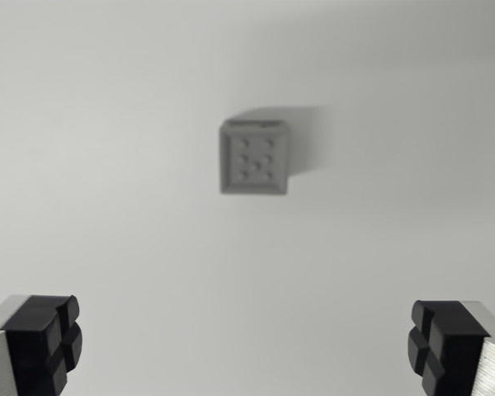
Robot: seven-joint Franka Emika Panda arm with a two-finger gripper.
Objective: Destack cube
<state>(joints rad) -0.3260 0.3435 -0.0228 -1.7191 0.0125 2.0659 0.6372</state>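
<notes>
A grey cube (255, 157) marked with dice-like dots on its top face sits on a plain white surface, a little above the middle of the wrist view. It looks blurred, and I cannot tell whether another cube lies under it. My gripper (246, 346) hangs well above it and is open. One black fingertip (45, 338) shows at the bottom left corner, the other at the bottom right, with nothing between them. The cube lies beyond the fingertips, roughly centred between them.
A soft shadow (309, 136) falls from the cube toward the wrist view's right. The white surface (107, 124) spreads out on every side of the cube.
</notes>
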